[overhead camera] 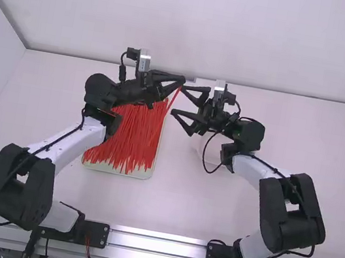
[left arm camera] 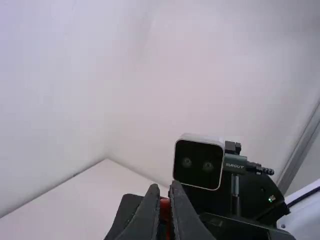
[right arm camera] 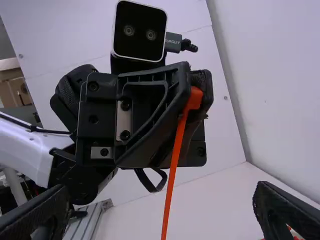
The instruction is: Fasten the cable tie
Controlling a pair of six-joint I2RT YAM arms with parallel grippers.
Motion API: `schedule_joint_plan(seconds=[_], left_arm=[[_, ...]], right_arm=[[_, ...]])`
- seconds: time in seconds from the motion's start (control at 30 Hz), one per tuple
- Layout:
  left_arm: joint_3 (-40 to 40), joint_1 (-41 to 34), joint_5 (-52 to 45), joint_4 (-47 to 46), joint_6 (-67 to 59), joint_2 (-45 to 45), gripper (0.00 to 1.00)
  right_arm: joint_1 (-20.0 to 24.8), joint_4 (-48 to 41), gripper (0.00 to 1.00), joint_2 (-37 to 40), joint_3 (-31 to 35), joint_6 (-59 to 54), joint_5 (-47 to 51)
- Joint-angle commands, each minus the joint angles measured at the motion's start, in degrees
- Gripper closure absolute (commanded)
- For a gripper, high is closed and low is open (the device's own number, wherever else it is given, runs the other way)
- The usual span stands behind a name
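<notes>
One orange cable tie is hanging down from the left gripper, whose fingers are pressing together on its top end, above the far part of the table. The right gripper is facing it closely, its fingers spread wide and holding nothing. I am judging that the step in hand is the taking of the free tail; no loop is made yet. The next move is asking the right fingers to close on the thin strip and take it over as the left gripper lets go. Many more ties are lying on a tray under the left arm, so low moves there are risking a touch. The right arm's side is offering more room.
</notes>
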State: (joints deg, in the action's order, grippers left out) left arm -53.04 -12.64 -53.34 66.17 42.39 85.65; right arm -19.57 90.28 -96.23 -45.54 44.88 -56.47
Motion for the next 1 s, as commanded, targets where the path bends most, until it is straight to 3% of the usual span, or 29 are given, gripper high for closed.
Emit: schedule_joint_plan(seconds=[0.0, 0.2, 0.23, 0.33, 0.43, 0.53, 0.73, 0.77, 0.83, 0.87, 0.93, 0.97], left_arm=[[-1.8, -0.5, 0.2, 0.3, -0.6, -0.1, 0.98], [-1.8, -1.2, 0.2, 0.3, -0.7, -0.1, 0.98], [-1.8, -1.2, 0.2, 0.3, -0.6, -0.1, 0.98], [-1.8, -1.2, 0.2, 0.3, -0.6, -0.1, 0.98], [-1.8, -1.2, -0.2, 0.5, -0.6, -0.1, 0.98], [-1.8, -1.0, -0.2, 0.5, -0.6, -0.1, 0.98], [-1.8, -1.1, 0.0, 0.4, -0.2, -0.1, 0.98], [-1.8, -1.2, 0.0, 0.2, -0.3, -0.1, 0.91], [-1.8, -1.0, 0.0, -0.3, -0.3, -0.1, 0.54], [-1.8, -1.0, 0.0, -0.4, -0.4, -0.1, 0.51], [-1.8, -0.3, -1.4, -1.3, -2.5, -0.1, 0.14], [-1.8, 0.1, -2.7, -1.2, -3.5, -0.1, 0.06]], right_arm=[[-1.4, 0.4, 0.02, 0.0, -1.6, 0.3, 0.1], [-1.8, 0.4, 0.18, 0.0, -1.6, -0.2, 0.8], [-1.8, 0.4, 0.28, 0.0, -1.6, -0.1, 0.9], [-1.9, 0.4, 0.45, 0.0, -1.6, -0.1, 0.8], [-1.7, 0.4, 0.79, 0.0, -1.6, -0.1, 0.8], [-1.7, 0.4, 1.00, 0.0, -1.6, -0.1, 0.8], [-1.6, 0.4, 1.00, 0.0, -1.6, -0.1, 0.8], [-1.1, 0.4, 1.00, 0.0, -1.6, 0.5, 0.5], [0.1, 0.4, 1.00, 0.0, -1.6, 2.0, -0.8], [0.2, 0.4, 1.00, 0.0, -1.6, 2.1, -0.9], [2.1, 0.4, 1.00, 0.0, -1.6, 3.0, -2.8], [2.6, 0.4, 1.00, 0.0, -1.6, 2.9, -3.6]])
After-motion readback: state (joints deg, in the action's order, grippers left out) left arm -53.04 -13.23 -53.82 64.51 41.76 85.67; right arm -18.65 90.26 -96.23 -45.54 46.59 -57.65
